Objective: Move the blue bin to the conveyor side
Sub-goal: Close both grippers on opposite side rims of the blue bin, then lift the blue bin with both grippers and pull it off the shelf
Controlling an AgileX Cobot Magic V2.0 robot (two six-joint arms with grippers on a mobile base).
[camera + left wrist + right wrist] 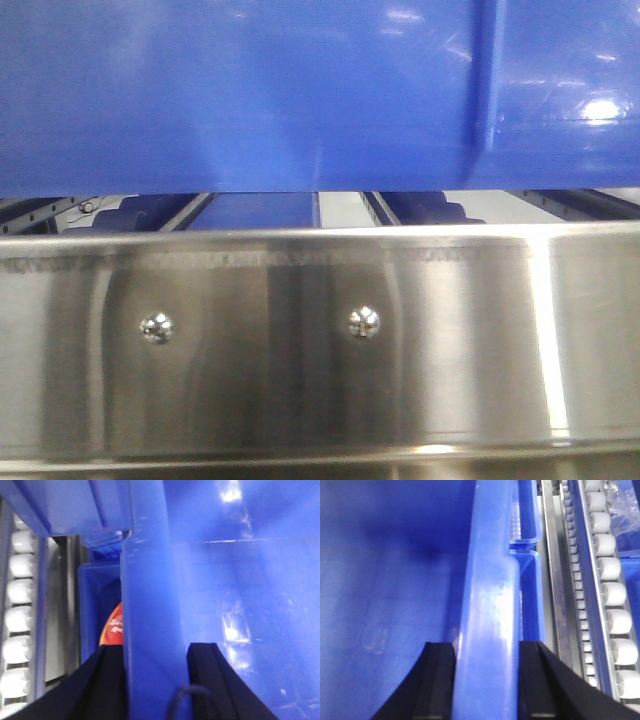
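The blue bin [250,90] is seen filling the upper front view, its ends cut off, just above the steel roller rack [300,400]. Whether it rests on the rollers cannot be told. Its rim [150,605] is clamped by the left jaws, one black finger [107,680] outside, one inside. The right jaws are clenched likewise across a rim wall. White rollers [615,595] are glimpsed alongside. An orange-red patch [114,627] is half hidden behind the rim. Two bolts [156,327] are caught gleaming.
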